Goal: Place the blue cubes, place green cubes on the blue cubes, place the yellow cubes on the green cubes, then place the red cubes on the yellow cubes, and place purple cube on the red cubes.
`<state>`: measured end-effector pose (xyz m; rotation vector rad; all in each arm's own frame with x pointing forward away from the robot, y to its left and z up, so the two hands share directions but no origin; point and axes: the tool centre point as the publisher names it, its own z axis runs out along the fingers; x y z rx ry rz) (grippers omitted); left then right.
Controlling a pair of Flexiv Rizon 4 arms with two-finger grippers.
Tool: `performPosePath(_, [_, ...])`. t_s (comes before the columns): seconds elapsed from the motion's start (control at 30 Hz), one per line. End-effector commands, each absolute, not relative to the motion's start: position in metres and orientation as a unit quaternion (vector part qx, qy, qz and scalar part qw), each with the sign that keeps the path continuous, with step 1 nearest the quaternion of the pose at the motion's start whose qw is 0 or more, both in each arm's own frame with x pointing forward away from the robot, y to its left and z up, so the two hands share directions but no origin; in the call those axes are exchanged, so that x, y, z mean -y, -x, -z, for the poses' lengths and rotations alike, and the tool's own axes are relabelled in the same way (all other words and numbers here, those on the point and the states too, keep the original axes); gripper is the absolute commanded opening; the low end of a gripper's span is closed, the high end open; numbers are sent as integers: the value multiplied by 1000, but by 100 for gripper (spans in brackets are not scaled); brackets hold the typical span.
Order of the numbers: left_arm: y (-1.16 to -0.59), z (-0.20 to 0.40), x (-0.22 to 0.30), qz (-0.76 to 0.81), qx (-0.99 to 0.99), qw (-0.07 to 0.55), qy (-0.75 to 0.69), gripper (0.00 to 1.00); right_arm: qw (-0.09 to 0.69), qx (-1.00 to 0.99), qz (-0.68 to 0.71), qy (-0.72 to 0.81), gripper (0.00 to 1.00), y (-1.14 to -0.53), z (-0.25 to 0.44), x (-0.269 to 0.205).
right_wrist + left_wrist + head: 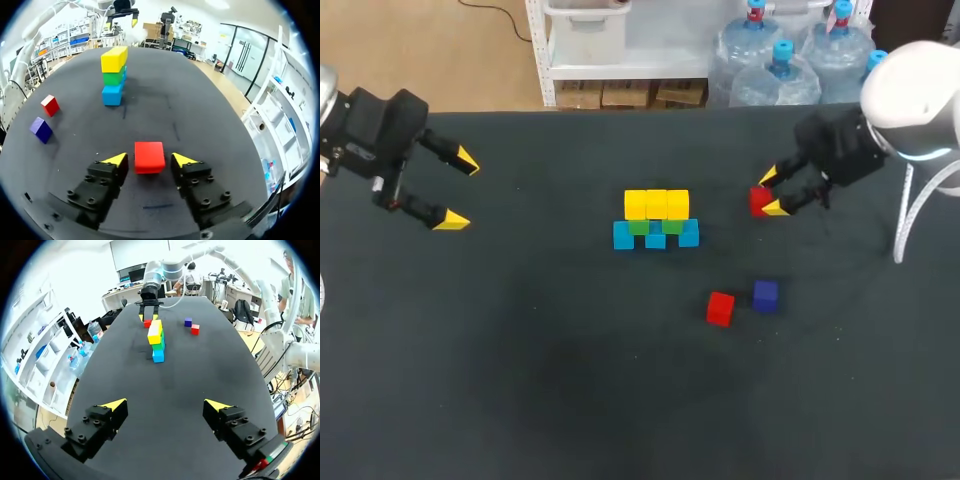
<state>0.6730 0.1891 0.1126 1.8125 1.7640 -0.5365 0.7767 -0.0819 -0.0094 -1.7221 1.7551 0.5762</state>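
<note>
Red cube (149, 156) on the bench (200, 125), lying between the spread fingers of the right end effector (772, 192), which straddles it with a slight gap on either side (open, not yet gripping), presumably lined up to carry it onto the yellow cubes (114, 59) well ahead. These cap green cubes (114, 78) on blue cubes (112, 95). A second red cube (50, 105) and the purple cube (41, 129) lie ahead, off to one side. The left end effector (165, 404) hangs open and empty, far from the stack. The yellow row largely covers the green one, so its count is uncertain.
</note>
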Motion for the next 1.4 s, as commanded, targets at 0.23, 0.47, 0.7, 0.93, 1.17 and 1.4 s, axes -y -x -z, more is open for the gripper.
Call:
performPosePath(0.23, [-672, -112, -190, 199, -655, 278, -674, 100, 301, -661, -222, 650, 33, -778, 13, 79])
performPosePath(0.47, [-672, -112, -190, 199, -655, 278, -674, 100, 298, -662, -220, 651, 0, -774, 7, 82])
performPosePath(0.7, [-672, -112, -190, 199, -655, 278, -674, 100, 295, -666, -211, 652, 0, -768, -13, 89])
performPosePath(0.93, [-672, -112, -190, 199, -655, 278, -674, 100, 300, -667, -193, 654, 0, -759, -59, 88])
performPosePath(1.17, [-672, -112, -190, 199, -655, 278, -674, 100, 327, -666, -177, 647, 0, -751, -105, 66])
performPosePath(1.4, [-672, -112, -190, 199, -655, 278, -674, 100, 334, -659, -184, 648, 0, -742, -122, 32])
